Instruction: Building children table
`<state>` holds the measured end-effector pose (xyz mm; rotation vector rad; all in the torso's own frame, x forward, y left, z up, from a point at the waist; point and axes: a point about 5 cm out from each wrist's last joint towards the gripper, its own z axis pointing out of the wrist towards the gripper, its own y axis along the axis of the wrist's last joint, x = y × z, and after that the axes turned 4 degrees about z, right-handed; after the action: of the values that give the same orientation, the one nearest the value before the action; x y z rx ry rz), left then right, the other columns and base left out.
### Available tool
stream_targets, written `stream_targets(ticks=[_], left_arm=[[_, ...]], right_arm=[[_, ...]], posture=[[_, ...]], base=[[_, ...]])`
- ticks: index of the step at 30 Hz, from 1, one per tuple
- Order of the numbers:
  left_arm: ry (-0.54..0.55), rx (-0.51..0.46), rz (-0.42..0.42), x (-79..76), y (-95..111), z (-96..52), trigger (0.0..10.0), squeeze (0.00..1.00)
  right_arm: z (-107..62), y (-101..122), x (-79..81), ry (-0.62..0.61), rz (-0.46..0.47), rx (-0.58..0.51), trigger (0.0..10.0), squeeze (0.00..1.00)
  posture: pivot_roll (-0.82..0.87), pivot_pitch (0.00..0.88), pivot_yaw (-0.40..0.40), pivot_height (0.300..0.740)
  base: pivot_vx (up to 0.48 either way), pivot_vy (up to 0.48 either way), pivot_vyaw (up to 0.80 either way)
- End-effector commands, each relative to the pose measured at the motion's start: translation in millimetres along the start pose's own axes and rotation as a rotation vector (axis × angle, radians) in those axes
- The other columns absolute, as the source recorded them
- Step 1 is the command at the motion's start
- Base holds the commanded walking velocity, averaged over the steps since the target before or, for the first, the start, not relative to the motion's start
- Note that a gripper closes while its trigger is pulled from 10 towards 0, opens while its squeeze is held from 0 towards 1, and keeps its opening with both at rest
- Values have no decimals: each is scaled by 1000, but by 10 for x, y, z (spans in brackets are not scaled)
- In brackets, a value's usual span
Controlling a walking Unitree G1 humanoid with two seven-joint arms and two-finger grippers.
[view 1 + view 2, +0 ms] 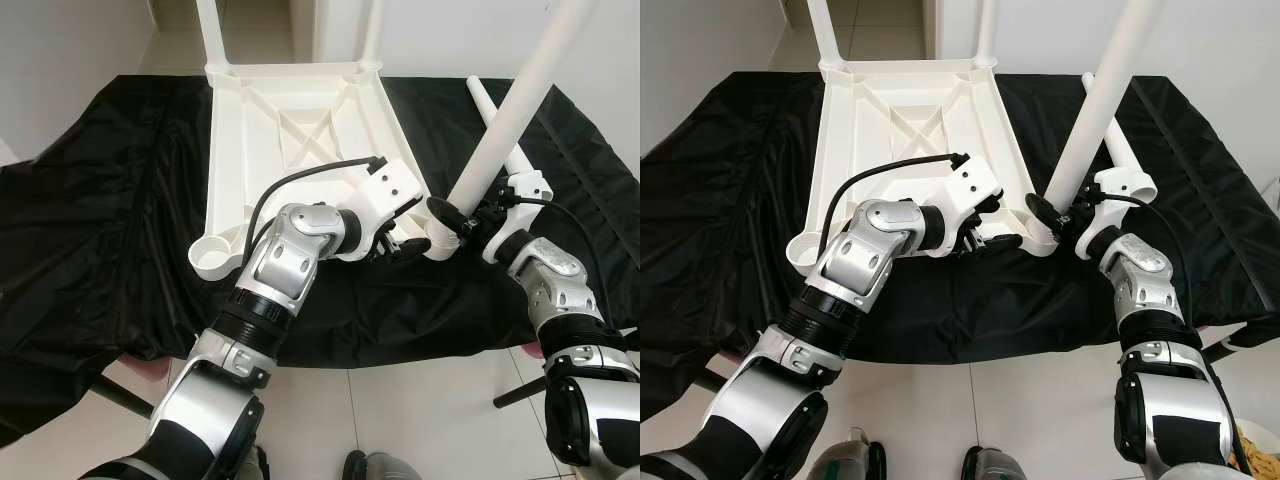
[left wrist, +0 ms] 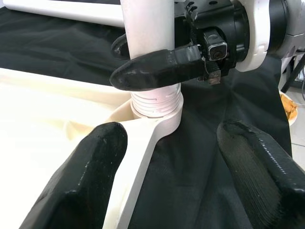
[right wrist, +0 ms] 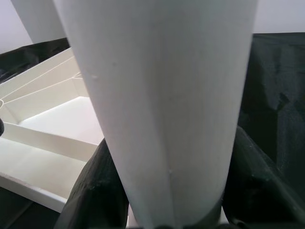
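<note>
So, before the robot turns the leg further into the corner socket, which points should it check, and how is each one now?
1. Right gripper shut on the table leg, near its lower end: ok.
2. Leg's threaded end sits in the corner socket: ok; some thread ridges show, so not fully in.
3. Leg stands straight to the tabletop: not ok, it leans.
4. Left gripper open around the socket corner, holding nothing: ok.
5. Near left socket has no leg: ok for later.
6. Spare leg lies on the black cloth: ok.
</note>
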<state>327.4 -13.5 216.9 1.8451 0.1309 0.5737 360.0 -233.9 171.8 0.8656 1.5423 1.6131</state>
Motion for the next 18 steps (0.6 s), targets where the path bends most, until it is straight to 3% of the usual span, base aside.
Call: stream_targets(ticks=[1, 18], left_arm=[[197, 22, -6, 89, -20, -23, 10000, 0], [207, 27, -22, 65, -56, -72, 10000, 0]], right_arm=[[-18, -55, -17, -34, 42, -1, 10000, 0], [78, -65, 127, -324, 85, -97, 10000, 0]], posture=[[56, 48, -25, 740], [51, 72, -21, 740]], base=[[0, 0, 0], [0, 0, 0]])
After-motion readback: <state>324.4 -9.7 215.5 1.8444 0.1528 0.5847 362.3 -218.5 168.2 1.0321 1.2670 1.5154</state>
